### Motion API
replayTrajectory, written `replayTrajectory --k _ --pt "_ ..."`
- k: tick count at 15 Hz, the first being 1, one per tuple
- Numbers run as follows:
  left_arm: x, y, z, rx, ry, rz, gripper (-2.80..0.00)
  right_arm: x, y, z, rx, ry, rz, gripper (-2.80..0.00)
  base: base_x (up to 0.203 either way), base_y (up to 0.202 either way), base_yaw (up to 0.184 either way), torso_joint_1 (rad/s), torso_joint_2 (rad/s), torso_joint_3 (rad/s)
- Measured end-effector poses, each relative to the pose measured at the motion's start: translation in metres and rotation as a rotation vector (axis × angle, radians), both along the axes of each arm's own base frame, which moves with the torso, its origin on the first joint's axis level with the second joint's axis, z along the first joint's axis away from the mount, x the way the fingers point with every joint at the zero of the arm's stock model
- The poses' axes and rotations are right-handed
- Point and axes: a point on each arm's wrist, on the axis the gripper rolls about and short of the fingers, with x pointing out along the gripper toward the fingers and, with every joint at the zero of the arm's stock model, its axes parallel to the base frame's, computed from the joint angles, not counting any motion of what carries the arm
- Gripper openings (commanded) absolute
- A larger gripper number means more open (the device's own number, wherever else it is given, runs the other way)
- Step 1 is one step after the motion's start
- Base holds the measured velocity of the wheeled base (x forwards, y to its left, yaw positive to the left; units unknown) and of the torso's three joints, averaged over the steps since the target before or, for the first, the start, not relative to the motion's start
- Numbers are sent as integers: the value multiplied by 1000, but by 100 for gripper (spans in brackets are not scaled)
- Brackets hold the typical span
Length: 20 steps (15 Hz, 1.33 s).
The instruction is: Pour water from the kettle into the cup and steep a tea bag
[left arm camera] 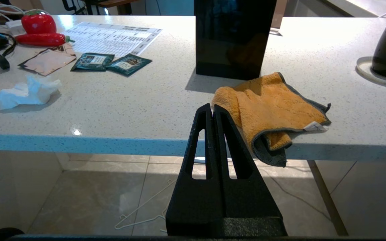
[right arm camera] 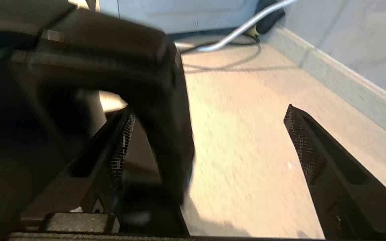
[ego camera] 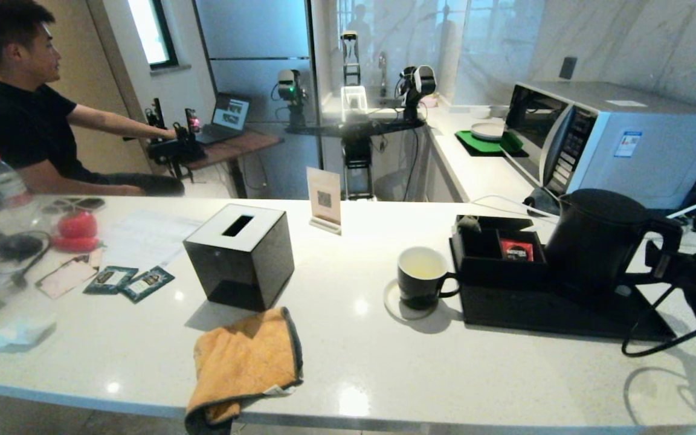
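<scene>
At the far right of the counter, the right gripper (right arm camera: 206,147) is spread wide around the kettle's handle (right arm camera: 159,110): one finger sits inside the loop, the other stands clear on the outer side, and nothing is clamped yet. The handle's grip bar runs upright between the fingers, so closing on it looks like the move this grasp depends on. The kettle (ego camera: 596,238) stands on the black tray (ego camera: 541,308), with its handle toward the right arm and its body to the left of the gripper. The cup (ego camera: 423,278) waits further left on a coaster, just beside the tray. No tea bag can be picked out for certain. The left gripper (left arm camera: 212,110), pressed together, is held above the level of the counter's near edge, beside the orange cloth (left arm camera: 270,107).
</scene>
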Motion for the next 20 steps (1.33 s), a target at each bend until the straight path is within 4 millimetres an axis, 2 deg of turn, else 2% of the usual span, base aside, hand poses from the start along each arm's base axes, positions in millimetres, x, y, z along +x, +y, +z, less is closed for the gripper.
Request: replayTrajectory --k 8,9,20 --pt "0 0 0 0 0 0 -280 -53 18 4 27 76 2 0 0 0 0 0 0 0" --pt "0 0 0 0 0 0 -280 -57 19 5 27 77 4 -280 0 0 0 0 0 0" --pt "0 0 0 0 0 0 -280 -108 38 8 59 158 94 -280 0 0 0 0 0 0"
